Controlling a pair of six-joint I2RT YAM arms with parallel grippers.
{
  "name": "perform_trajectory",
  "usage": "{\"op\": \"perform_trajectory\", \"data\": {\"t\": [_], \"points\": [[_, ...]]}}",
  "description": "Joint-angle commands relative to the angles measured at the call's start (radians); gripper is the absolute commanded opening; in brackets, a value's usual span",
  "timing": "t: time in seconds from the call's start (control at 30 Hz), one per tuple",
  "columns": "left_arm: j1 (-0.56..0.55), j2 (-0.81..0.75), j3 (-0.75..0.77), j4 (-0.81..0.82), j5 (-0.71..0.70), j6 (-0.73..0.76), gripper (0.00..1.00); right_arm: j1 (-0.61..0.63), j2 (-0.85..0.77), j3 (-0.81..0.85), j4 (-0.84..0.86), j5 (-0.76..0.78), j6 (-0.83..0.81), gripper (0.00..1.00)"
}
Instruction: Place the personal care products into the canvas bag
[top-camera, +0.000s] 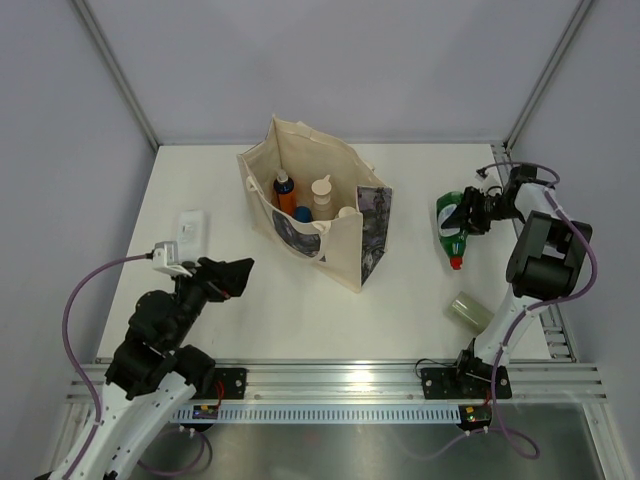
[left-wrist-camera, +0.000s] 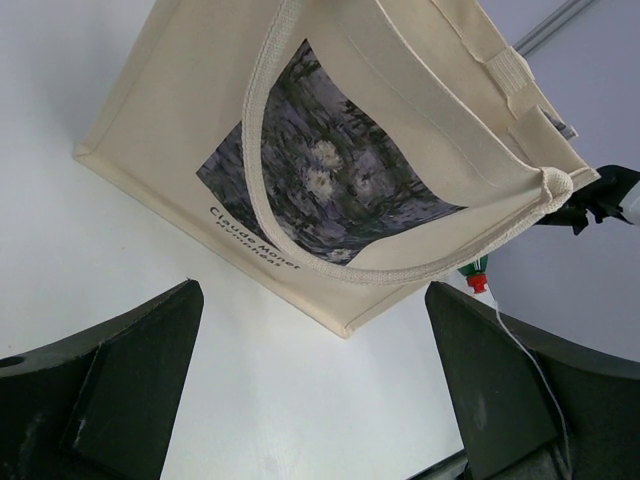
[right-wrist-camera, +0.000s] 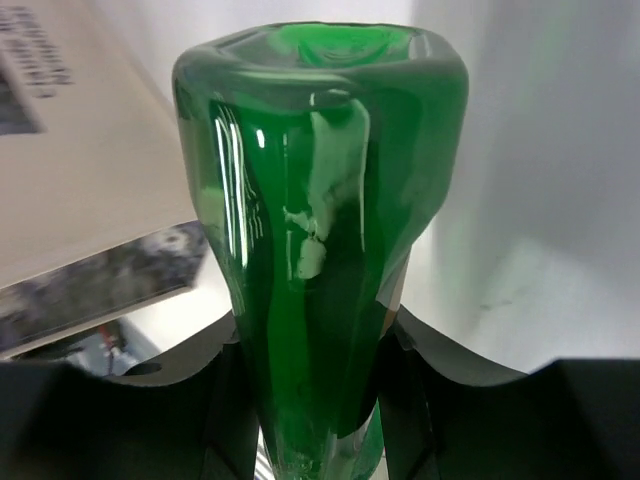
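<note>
Nearest the arm bases, a sage-green bottle (top-camera: 468, 310) lay on its side on the table (top-camera: 300, 320), close to the right arm's foot. Across the table, the left pincer (top-camera: 235, 275) hung released, its two dark fingers (left-wrist-camera: 120, 370) spread wide and holding nothing, aimed at the canvas bag (top-camera: 345, 245). The left wrist view cut both fingers off at the frame's bottom edge. A white box (top-camera: 192, 228) lay flat a little farther back, near the left edge and apart from the bag. On the right, the right pincer (top-camera: 470, 213) was clenched on the green red-capped bottle (top-camera: 452, 225) around its middle, the cap pointing toward the near edge. Up close the bottle (right-wrist-camera: 310, 250) filled the wrist view and hid the fingertips, and whether it touched the table could not be told. The bag stood upright and open mid-table, well apart from that bottle, its dark print and one loop handle (left-wrist-camera: 262, 130) facing the left arm. Inside stood an orange spray bottle (top-camera: 286, 195) and a beige bottle (top-camera: 322, 195), with a blue-orange cylinder (top-camera: 303, 213) half hidden between them. A pale cap beside them was too small to identify.
</note>
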Motion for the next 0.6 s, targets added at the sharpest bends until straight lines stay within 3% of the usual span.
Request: {"op": "perform_trajectory", "data": {"t": [0.0, 0.13, 0.3, 0.4, 0.57], "points": [[-0.004, -0.014, 0.03, -0.005, -0.038, -0.002, 0.99, 0.008, -0.139, 0.075, -0.033, -0.301, -0.008, 0.0], [-0.004, -0.009, 0.044, -0.04, -0.069, 0.0, 0.99, 0.012, -0.193, 0.191, -0.109, -0.399, -0.039, 0.0], [-0.004, -0.003, 0.055, -0.061, -0.092, 0.002, 0.99, 0.095, -0.239, 0.446, -0.189, -0.404, -0.08, 0.0], [-0.004, 0.008, 0.067, -0.072, -0.101, 0.005, 0.99, 0.216, -0.245, 0.613, -0.232, -0.338, -0.097, 0.0], [-0.004, 0.029, 0.088, -0.087, -0.109, 0.011, 0.99, 0.414, -0.25, 0.82, -0.162, -0.216, -0.08, 0.0]]}}
